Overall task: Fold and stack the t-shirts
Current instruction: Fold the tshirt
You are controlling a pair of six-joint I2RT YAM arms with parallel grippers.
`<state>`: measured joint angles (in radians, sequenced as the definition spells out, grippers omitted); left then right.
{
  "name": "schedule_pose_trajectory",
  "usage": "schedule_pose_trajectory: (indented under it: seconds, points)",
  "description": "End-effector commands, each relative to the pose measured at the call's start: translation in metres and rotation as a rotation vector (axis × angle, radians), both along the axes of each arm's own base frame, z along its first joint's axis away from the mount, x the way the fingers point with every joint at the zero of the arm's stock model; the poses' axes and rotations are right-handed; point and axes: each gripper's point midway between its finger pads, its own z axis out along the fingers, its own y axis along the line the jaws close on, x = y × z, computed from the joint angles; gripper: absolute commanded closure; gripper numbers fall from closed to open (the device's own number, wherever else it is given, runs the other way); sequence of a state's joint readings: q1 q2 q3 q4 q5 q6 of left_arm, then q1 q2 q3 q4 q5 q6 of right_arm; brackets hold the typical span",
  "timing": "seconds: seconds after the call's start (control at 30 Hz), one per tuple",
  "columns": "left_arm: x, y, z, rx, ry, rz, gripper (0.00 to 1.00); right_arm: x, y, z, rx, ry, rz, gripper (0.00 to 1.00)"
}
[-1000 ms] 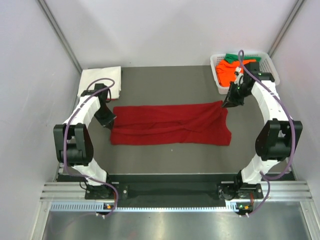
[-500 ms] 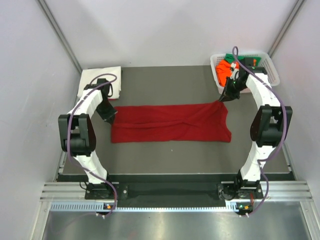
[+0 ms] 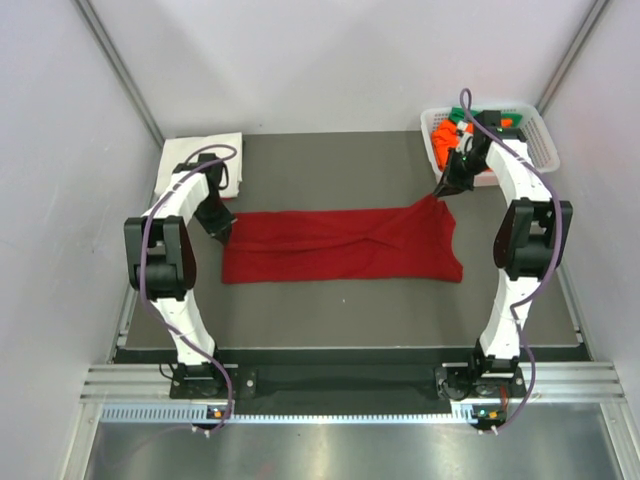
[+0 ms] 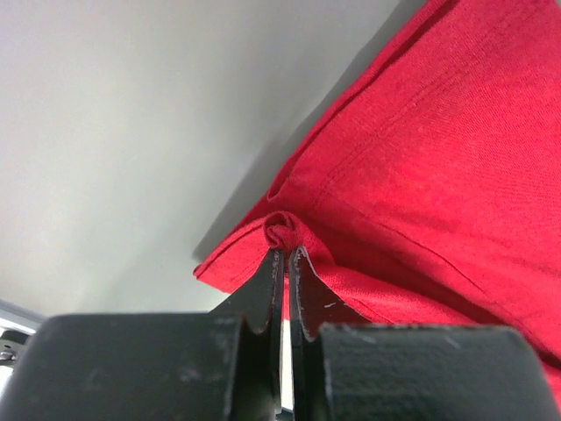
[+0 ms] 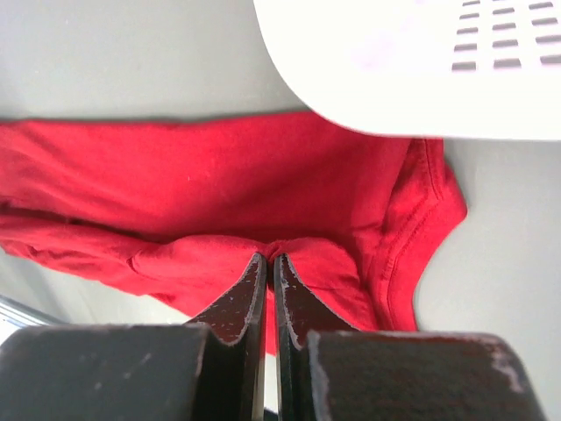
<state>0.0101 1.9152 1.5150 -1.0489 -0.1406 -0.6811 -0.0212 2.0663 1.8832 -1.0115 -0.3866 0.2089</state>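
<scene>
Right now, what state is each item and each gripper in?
dark red t-shirt: laid flat as a long band, pinched near both ends.
white t-shirt: folded, lying at the table's far left corner.
basket: upright at the far right corner.
orange t-shirt: bunched in the basket.
green t-shirt: in the basket, mostly hidden.
left gripper: shut on the dark red t-shirt's edge.
right gripper: shut on its other end.
</scene>
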Motion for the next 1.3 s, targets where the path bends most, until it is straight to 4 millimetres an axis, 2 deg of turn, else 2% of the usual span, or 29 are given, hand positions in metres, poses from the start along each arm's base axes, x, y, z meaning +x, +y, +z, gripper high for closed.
schedule_pose_trajectory:
  seconds: [0.0, 0.27, 0.3, 0.33, 0.37, 0.4, 0.43, 0.47, 0.5, 0.53, 0.57, 0.6, 0.63, 0.67, 0.7, 0.73, 0.77, 0.8, 0.83, 0.87, 0.9, 0.97, 1.0, 1.03, 1.13, 1.17, 1.27]
  points:
    - [0.006, 0.005, 0.004, 0.028, -0.005, -0.005, 1.0, 0.018, 0.006, 0.012, -0.001, -0.07, 0.026, 1.0]
    - [0.016, 0.006, 0.0, 0.031, -0.001, -0.005, 1.0, 0.03, 0.009, 0.009, 0.014, -0.077, 0.025, 1.0]
    - [0.016, 0.006, -0.001, 0.034, 0.001, -0.006, 0.99, 0.033, 0.009, 0.01, 0.017, -0.083, 0.022, 1.0]
    - [0.017, 0.007, -0.001, 0.04, 0.002, -0.011, 0.91, 0.035, 0.009, 0.008, 0.019, -0.082, 0.021, 0.99]
    - [0.018, 0.009, 0.001, 0.05, -0.002, -0.014, 0.83, 0.034, 0.023, 0.009, 0.022, -0.085, 0.046, 0.91]
    - [0.019, 0.012, 0.005, 0.066, -0.008, -0.018, 0.79, 0.033, 0.024, 0.008, 0.018, -0.074, 0.039, 0.82]
    - [0.016, 0.015, 0.01, 0.084, 0.003, -0.027, 0.75, 0.032, 0.02, 0.016, 0.004, -0.078, 0.022, 0.75]
    - [0.02, 0.018, 0.021, 0.101, -0.019, -0.031, 0.68, 0.026, 0.013, 0.02, -0.035, -0.073, 0.002, 0.6]
    - [0.021, 0.022, 0.035, 0.121, -0.048, -0.037, 0.66, 0.011, 0.011, 0.013, -0.053, -0.039, -0.001, 0.53]
    - [0.018, 0.023, 0.043, 0.126, -0.054, -0.056, 0.61, 0.001, 0.008, 0.036, -0.067, -0.089, -0.011, 0.47]
    - [0.016, 0.023, 0.05, 0.128, -0.063, -0.061, 0.59, -0.008, 0.002, 0.039, -0.096, -0.095, -0.026, 0.36]
    - [0.013, 0.021, 0.063, 0.125, -0.095, -0.069, 0.59, -0.026, -0.001, 0.026, -0.106, -0.055, -0.017, 0.31]
    - [0.011, 0.016, 0.068, 0.101, -0.114, -0.085, 0.59, -0.04, -0.002, 0.039, -0.111, -0.081, -0.016, 0.28]
    - [0.005, 0.01, 0.066, 0.073, -0.119, -0.101, 0.59, -0.051, -0.004, 0.035, -0.117, -0.068, -0.018, 0.26]
    - [0.001, -0.005, 0.076, 0.043, -0.164, -0.141, 0.59, -0.074, -0.008, 0.015, -0.116, 0.001, -0.029, 0.25]
    - [-0.005, -0.022, 0.076, -0.035, -0.179, -0.173, 0.59, -0.082, -0.008, 0.026, -0.108, -0.05, -0.034, 0.25]
    - [-0.013, -0.035, 0.062, -0.078, -0.178, -0.193, 0.61, -0.093, -0.005, 0.021, -0.093, -0.045, -0.036, 0.25]
    - [-0.02, -0.044, 0.064, -0.112, -0.204, -0.208, 0.64, -0.112, -0.017, 0.001, -0.089, 0.006, -0.072, 0.25]
    - [-0.024, -0.057, 0.059, -0.169, -0.215, -0.215, 0.64, -0.118, -0.019, 0.007, -0.088, -0.033, -0.08, 0.25]
    - [-0.036, -0.071, 0.044, -0.207, -0.198, -0.243, 0.64, -0.127, -0.023, 0.002, -0.096, -0.025, -0.086, 0.25]
    - [-0.041, -0.078, 0.04, -0.231, -0.196, -0.254, 0.64, -0.142, -0.03, -0.012, -0.096, 0.016, -0.107, 0.25]
    - [-0.051, -0.084, 0.028, -0.252, -0.164, -0.264, 0.64, -0.151, -0.036, -0.013, -0.081, -0.004, -0.125, 0.25]
    - [-0.05, -0.085, 0.022, -0.251, -0.153, -0.27, 0.64, -0.162, -0.041, -0.025, -0.079, 0.028, -0.141, 0.26]
    - [-0.049, -0.084, 0.02, -0.248, -0.149, -0.276, 0.65, -0.165, -0.042, -0.027, -0.075, 0.023, -0.146, 0.27]
    - [-0.045, -0.084, 0.01, -0.246, -0.13, -0.271, 0.68, -0.169, -0.044, -0.037, -0.078, 0.026, -0.144, 0.37]
    - [-0.045, -0.085, 0.008, -0.246, -0.125, -0.269, 0.71, -0.166, -0.044, -0.039, -0.076, 0.012, -0.142, 0.45]
    - [-0.049, -0.083, -0.001, -0.241, -0.095, -0.265, 0.72, -0.165, -0.042, -0.046, -0.063, 0.009, -0.138, 0.55]
